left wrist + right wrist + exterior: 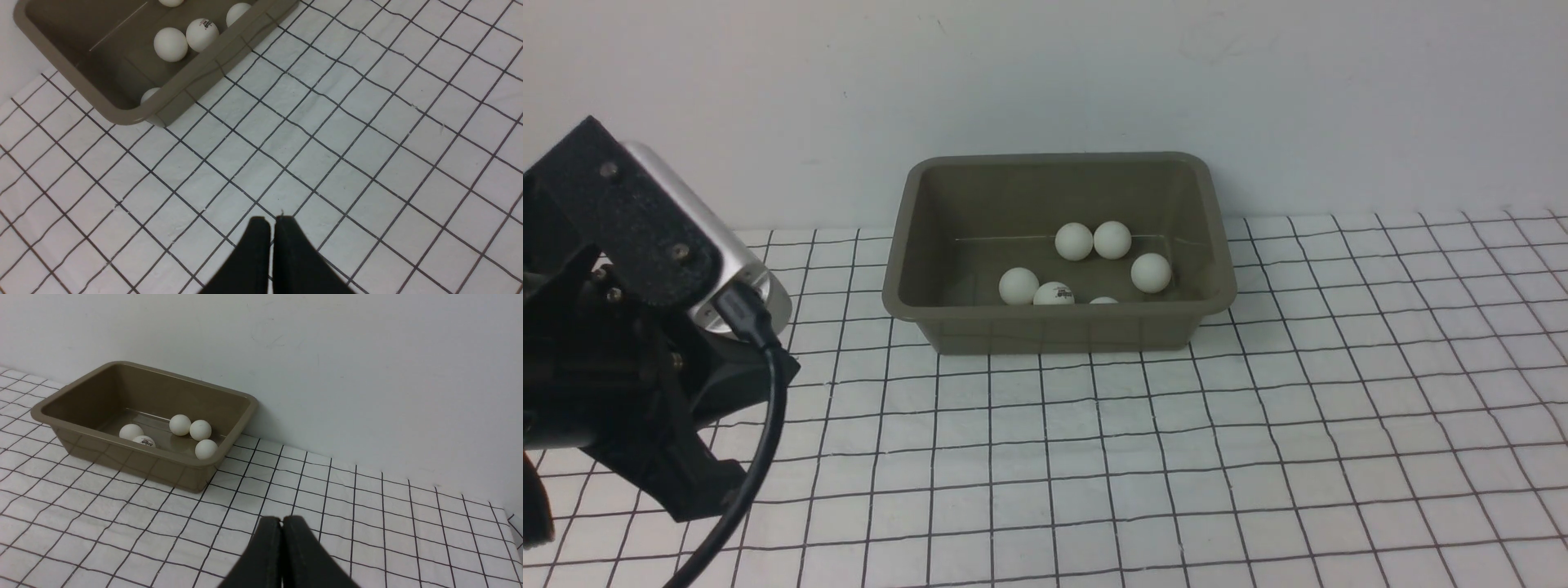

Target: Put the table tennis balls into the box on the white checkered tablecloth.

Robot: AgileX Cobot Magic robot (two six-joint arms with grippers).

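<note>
The olive-grey box (pixel 1058 327) stands on the white checkered tablecloth (pixel 1176 457) at the back centre, against the wall. Several white table tennis balls lie inside it; one (pixel 1054 294) near the front wall has a dark printed mark. The box (pixel 122 110) and the marked ball (pixel 202 34) also show in the left wrist view, and the box (pixel 135 457) in the right wrist view. My left gripper (pixel 271 222) is shut and empty above bare cloth, a few squares from the box's corner. My right gripper (pixel 282 520) is shut and empty, to the right of the box.
My left arm (pixel 629 359) with its black cable fills the front view's left side. A plain pale wall (pixel 1258 98) runs right behind the box. The cloth's right edge (pixel 510 522) shows in the right wrist view. The right arm is out of the front view.
</note>
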